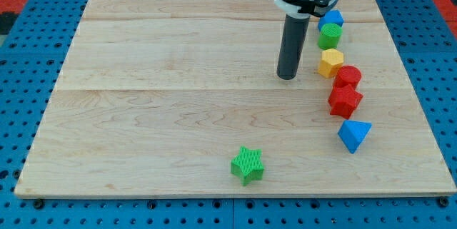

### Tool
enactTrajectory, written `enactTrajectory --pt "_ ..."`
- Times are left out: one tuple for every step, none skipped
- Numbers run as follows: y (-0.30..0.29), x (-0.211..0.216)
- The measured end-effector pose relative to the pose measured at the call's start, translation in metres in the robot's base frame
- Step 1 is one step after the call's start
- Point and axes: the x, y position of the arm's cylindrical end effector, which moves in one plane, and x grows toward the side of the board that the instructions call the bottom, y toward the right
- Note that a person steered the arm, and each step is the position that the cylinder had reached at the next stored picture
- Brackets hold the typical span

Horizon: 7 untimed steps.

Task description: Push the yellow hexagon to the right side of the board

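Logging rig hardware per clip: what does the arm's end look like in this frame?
A straight, dark, matte cylindrical rod hangs from a wider metallic grey collar edged by a white ring at the view's top. My tip is its blunt flat end, left of the yellow hexagon. No cables, markings or gripper show.

Tabletop (178, 100) carries seven blocks. Six form column along view's right, top to bottom: blue block (331, 18), green cylinder (329, 36) touching below it, yellow hexagon (330, 63), red cylinder (348, 77) touching hexagon's lower right, red star (345, 101) just below, blue triangle (354, 135) lowest — slightly apart. Green star (248, 165) alone near view's bottom, left of column, well apart. My tip (287, 78) left of yellow hexagon — near, not touching.
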Motion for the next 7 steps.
enactTrajectory --pt "0.019 -0.01" --pt "0.041 -0.017" --pt "0.053 -0.02" --pt "0.065 -0.023" --pt "0.037 -0.026" --pt "-0.043 0.013" --pt "-0.112 0.072"
